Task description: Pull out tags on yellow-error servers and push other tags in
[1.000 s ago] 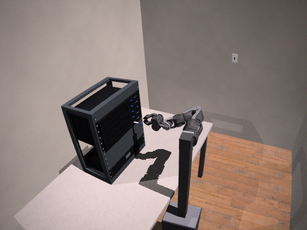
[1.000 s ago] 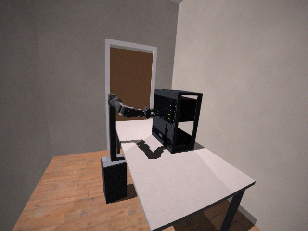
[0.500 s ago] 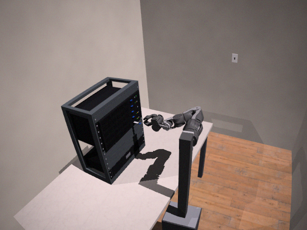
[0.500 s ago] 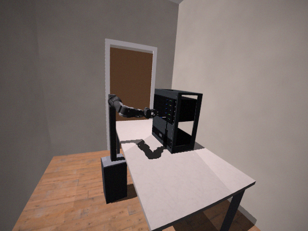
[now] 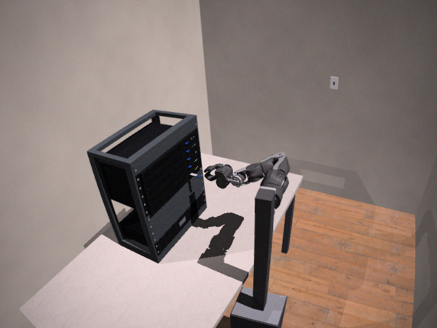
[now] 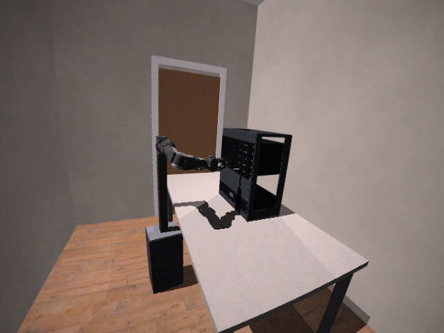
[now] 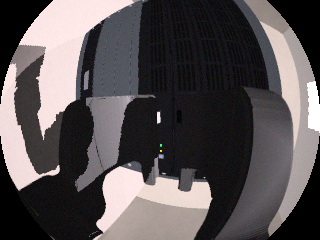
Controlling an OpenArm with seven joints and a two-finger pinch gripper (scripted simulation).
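rack: dark open-frame rack (image 5: 94,154) standing upright on the white table (image 5: 116,289), near the wall corner, front face toward the arm
servers: stacked in the upper part of the rack, status lights in a column down the front's right edge (image 5: 192,147)
lights: blue squares at about 5 levels in the top view (image 5: 186,143); small green and yellow dots beside them, too small to match each to a server
pulled tag: 1 white information tag (image 5: 193,174) sticks out from the front at the lowest lit level, a blue light just beside it
other tags: cannot tell in or out, too small
arm: 1 dark arm (image 5: 272,169) reaching level from the top of a tall post (image 5: 263,247) toward the rack front
gripper: gripper (image 5: 207,171) just beside the protruding tag, fingers spread open, pinching nothing; a slight gap to the tag in the top view, contact cannot be confirmed
wrist view: 2 dark fingers frame the server front (image 7: 200,47); a white tag edge (image 7: 159,118) and green and yellow dots (image 7: 162,148) sit between them
post base: dark box (image 6: 164,258) on the wooden floor (image 6: 89,286) at the table edge
shadow: arm shadow (image 5: 222,233) on the table in front of the rack
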